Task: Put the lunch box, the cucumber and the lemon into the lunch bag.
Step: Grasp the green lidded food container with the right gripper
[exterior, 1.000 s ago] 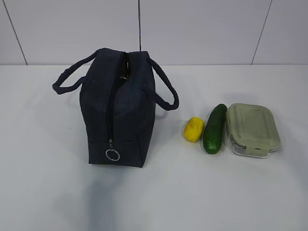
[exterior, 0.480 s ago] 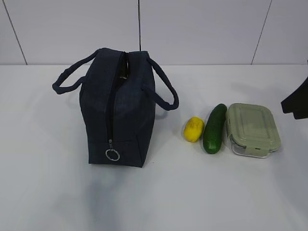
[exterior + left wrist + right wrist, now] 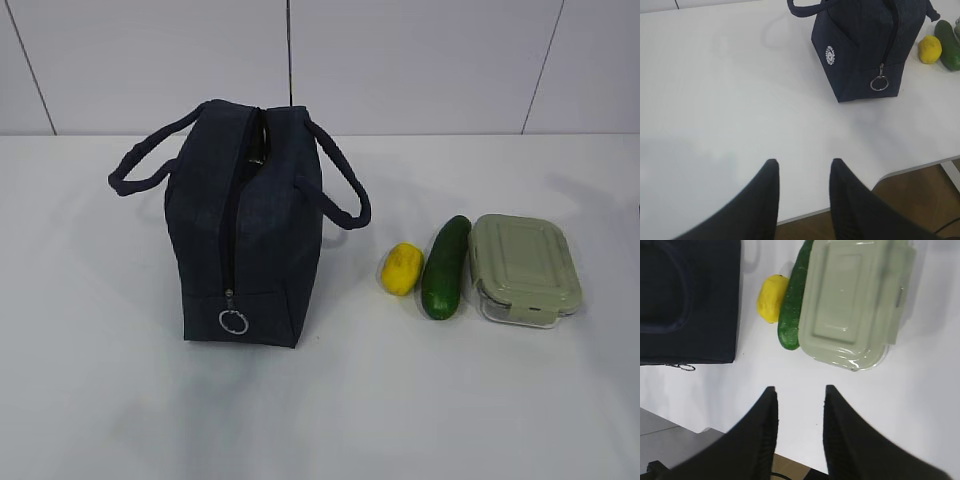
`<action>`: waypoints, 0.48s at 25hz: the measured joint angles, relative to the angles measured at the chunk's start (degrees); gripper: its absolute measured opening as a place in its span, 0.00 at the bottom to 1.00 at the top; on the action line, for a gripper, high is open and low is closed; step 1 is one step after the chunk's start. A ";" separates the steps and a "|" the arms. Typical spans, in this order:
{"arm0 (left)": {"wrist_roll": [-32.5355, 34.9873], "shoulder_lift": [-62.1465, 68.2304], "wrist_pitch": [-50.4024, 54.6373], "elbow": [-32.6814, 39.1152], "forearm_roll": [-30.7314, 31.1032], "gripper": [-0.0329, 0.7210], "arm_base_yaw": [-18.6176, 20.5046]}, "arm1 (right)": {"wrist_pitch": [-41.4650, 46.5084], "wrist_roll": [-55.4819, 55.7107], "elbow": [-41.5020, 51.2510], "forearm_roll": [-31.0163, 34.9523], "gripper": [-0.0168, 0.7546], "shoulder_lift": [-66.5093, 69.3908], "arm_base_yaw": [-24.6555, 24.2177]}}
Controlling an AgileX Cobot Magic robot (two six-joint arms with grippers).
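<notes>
The navy lunch bag (image 3: pixel 245 235) stands upright left of centre, its zipper ring pull (image 3: pixel 234 321) hanging low on the near end. To its right lie the yellow lemon (image 3: pixel 401 269), the dark green cucumber (image 3: pixel 446 266) and the green-lidded lunch box (image 3: pixel 525 268), side by side. My left gripper (image 3: pixel 804 162) is open and empty over the table's near edge, well short of the bag (image 3: pixel 865 45). My right gripper (image 3: pixel 799 389) is open and empty, above bare table just in front of the lunch box (image 3: pixel 852 300), cucumber (image 3: pixel 794 305) and lemon (image 3: pixel 772 297). Neither gripper appears in the exterior view.
The white table (image 3: pixel 330 400) meets a white panelled wall (image 3: pixel 420 60) at the back. In the left wrist view the table's near edge (image 3: pixel 910 170) shows, with brown floor (image 3: pixel 920 200) below. The bag's two loop handles (image 3: pixel 345 195) stick out to either side.
Half a second ago a dark part of the right arm showed at the exterior view's right edge; now it is out of that view. The bag, lemon, cucumber and lunch box have not moved.
</notes>
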 joint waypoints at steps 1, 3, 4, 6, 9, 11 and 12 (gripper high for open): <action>0.00 0.00 -0.03 0.00 0.00 0.37 0.00 | 0.00 -0.68 0.00 0.00 0.35 1.06 -0.51; 0.00 0.00 -0.03 0.00 0.00 0.37 0.00 | 0.00 -1.26 0.00 0.00 0.35 3.33 -1.01; 0.00 0.00 -0.03 0.00 0.00 0.37 0.00 | 0.00 -1.41 0.00 0.14 0.35 4.55 -1.04; 0.00 0.00 -0.03 0.00 0.00 0.37 0.00 | -0.10 -1.46 0.00 0.35 0.35 6.15 -1.14; 0.00 0.00 -0.03 0.00 0.00 0.37 0.00 | -0.19 -1.65 -0.09 0.40 0.35 6.58 -1.14; 0.00 0.00 -0.03 0.00 0.00 0.37 0.00 | -0.19 -1.72 -0.28 0.61 0.35 6.58 -1.14; 0.00 0.00 -0.03 0.00 0.00 0.37 0.00 | -0.19 -1.69 -0.49 0.61 0.35 6.58 -1.14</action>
